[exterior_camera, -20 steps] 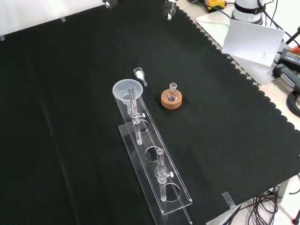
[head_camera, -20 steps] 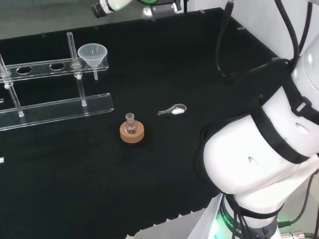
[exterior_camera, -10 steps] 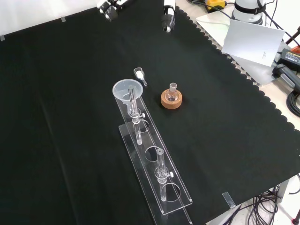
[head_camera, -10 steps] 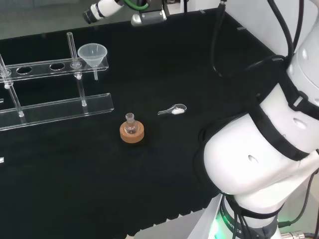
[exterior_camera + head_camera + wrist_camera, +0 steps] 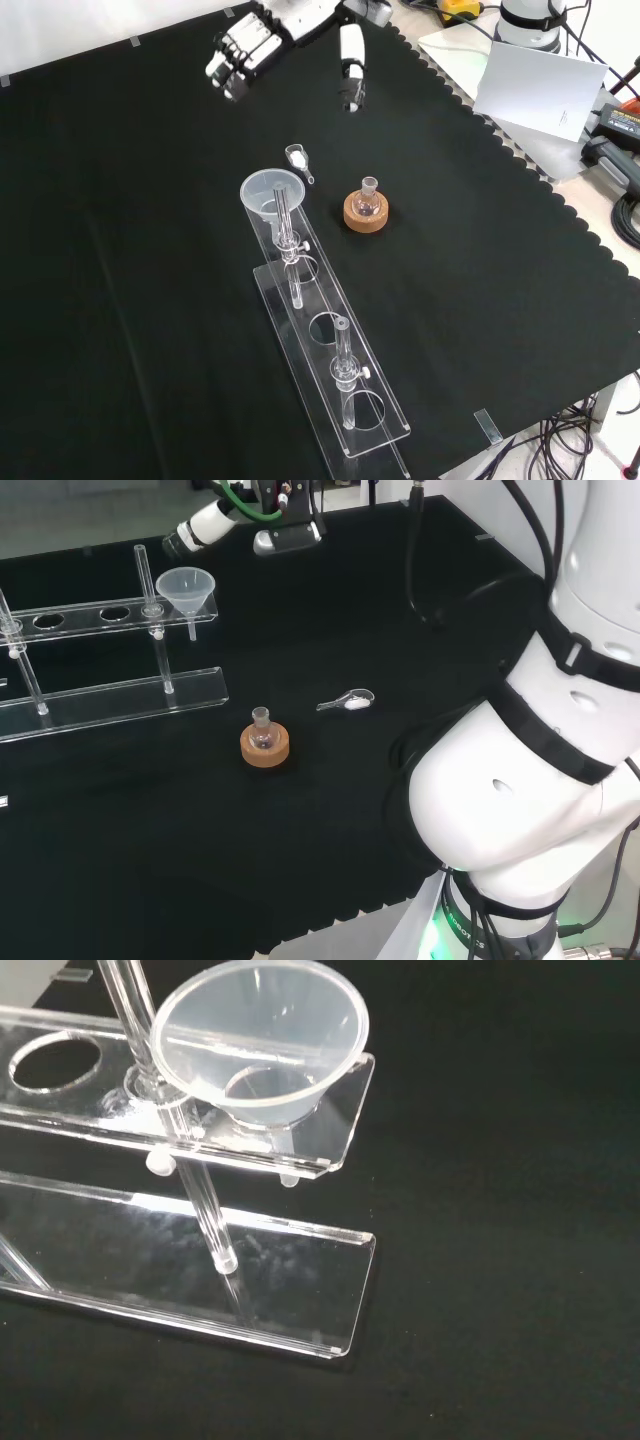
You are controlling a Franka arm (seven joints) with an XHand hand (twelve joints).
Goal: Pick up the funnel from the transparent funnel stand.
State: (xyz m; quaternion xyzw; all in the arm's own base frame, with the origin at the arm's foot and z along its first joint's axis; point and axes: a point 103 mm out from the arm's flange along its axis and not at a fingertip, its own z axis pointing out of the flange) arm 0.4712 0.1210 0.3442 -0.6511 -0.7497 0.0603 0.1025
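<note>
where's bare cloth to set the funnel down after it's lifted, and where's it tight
In the front view, wide bare cloth lies left of the funnel stand and again right of the cork ring, out to the scalloped edge. It is tight around the funnel: the small scoop and the flask on its ring sit close by. The hand hovers open above.

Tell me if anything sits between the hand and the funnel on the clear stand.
Nothing visible blocks the way. In the front view the hand hangs open above bare cloth beyond the funnel. The small scoop lies just off that line, and the flask on its cork ring stands well aside.
</note>
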